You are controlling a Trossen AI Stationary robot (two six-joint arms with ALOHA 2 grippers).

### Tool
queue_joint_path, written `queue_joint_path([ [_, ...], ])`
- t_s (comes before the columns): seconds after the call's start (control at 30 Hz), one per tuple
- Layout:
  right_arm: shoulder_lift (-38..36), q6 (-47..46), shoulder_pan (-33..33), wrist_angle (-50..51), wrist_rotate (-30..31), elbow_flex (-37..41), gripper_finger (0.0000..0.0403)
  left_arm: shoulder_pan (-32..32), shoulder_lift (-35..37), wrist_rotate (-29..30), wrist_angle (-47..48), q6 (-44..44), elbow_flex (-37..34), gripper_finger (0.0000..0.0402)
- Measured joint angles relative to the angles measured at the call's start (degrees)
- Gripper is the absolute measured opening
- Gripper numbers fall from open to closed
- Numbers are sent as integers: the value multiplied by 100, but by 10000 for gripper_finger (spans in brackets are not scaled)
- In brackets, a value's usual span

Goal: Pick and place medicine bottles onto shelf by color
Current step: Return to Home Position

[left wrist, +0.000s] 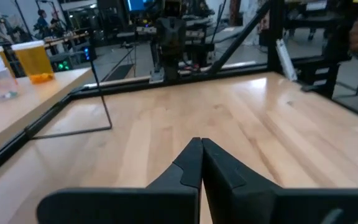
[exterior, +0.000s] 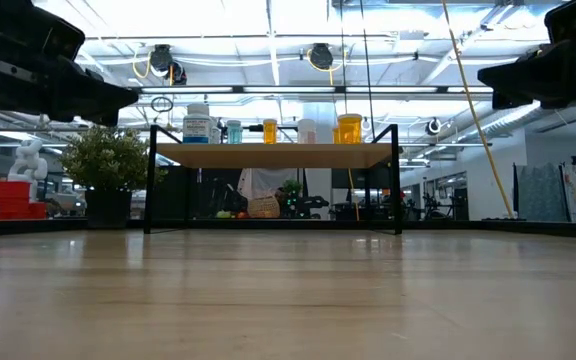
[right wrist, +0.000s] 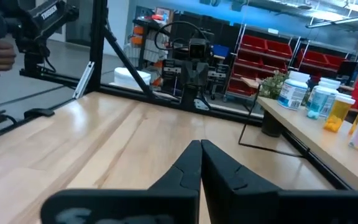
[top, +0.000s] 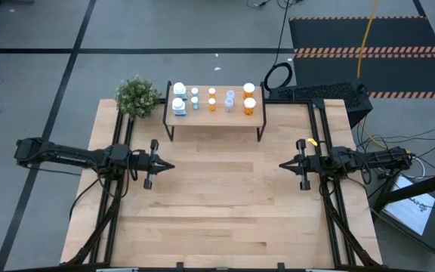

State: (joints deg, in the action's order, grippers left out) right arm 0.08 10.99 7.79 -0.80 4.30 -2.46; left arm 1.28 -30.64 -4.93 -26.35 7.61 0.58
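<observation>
We note medicine bottles [top: 249, 105] in rows on the shelf [top: 202, 118], at the table's 12 o'clock. Left gripper [top: 171, 165] at 9 o'clock, right gripper [top: 282, 165] at 3 o'clock, both with fingers pressed together.

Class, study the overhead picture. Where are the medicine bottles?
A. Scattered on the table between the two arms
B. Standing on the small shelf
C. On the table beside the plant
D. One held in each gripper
B: the medicine bottles all stand on the shelf, while the left gripper and the right gripper are shut and hold nothing.
</observation>
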Motion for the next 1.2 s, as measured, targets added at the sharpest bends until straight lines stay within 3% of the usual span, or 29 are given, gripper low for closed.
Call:
queue_joint_path([
  [0.2,2,114,1,-2,488,0,0,-134,296,-376,210,-1,0,3],
  [0.5,4,301,0,20,467,0,0,-289,867,-492,808,-44,0,4],
  [0.73,4,460,-82,-94,792,0,0,-293,1359,-569,1401,-64,0,4],
  [1.2,7,524,-854,-92,434,0,0,-293,1686,-570,1770,-129,0,4],
])
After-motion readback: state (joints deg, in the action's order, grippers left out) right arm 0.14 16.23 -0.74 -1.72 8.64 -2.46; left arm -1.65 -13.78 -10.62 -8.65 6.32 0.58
